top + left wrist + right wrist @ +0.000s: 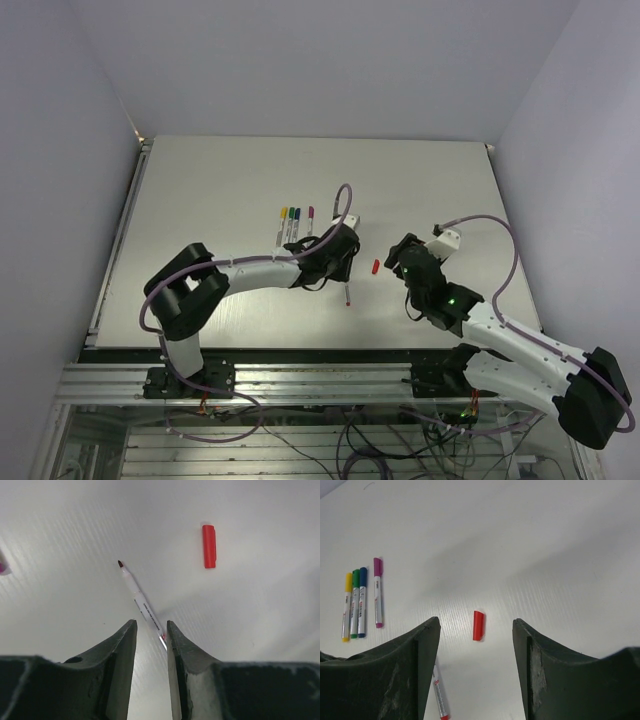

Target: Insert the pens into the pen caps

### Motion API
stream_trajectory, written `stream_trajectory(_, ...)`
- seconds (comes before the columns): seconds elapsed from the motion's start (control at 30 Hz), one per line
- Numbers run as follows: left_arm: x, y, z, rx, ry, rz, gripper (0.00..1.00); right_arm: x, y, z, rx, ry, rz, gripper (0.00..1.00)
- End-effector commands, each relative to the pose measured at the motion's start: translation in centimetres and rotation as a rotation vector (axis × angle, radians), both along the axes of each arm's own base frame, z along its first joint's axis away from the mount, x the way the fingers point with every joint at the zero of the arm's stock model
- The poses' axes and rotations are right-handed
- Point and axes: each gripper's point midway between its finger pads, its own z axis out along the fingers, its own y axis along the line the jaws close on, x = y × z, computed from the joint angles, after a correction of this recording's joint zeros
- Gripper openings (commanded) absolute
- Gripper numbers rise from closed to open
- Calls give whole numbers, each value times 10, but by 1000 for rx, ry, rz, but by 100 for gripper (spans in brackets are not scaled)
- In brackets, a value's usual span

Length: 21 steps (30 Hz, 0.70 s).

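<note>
The red pen [142, 605] is lying uncapped on the desk [545, 540], its barrel running below the partly open jaws of the left end effector [151, 625], which seem not to be pinching it. The red cap [478, 625] is lying apart, framed by the empty, partly open right end effector [476, 621], which is probably lining up a pickup. We are seeing four other pens [360, 602] sitting capped in a row beyond.
</note>
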Motion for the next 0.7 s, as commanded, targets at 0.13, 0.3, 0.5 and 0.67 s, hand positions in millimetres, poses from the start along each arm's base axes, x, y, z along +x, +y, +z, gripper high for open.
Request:
stream_trajectory(0.13,-6,-17,-7,18,6,-8,41,-2,-2,5,50,-34,-10,59)
stream_trajectory(0.3,-9,-18,-17,54,17,-12,41,-2,-2,5,56,-38,-7,59)
stream_trajectory(0.5,-12,-12,-26,96,21,-5,41,-2,0,3,62,-38,0,59)
stream_trajectory(0.67,-15,-6,-35,130,29,0,41,-1,1,2,65,-40,2,59)
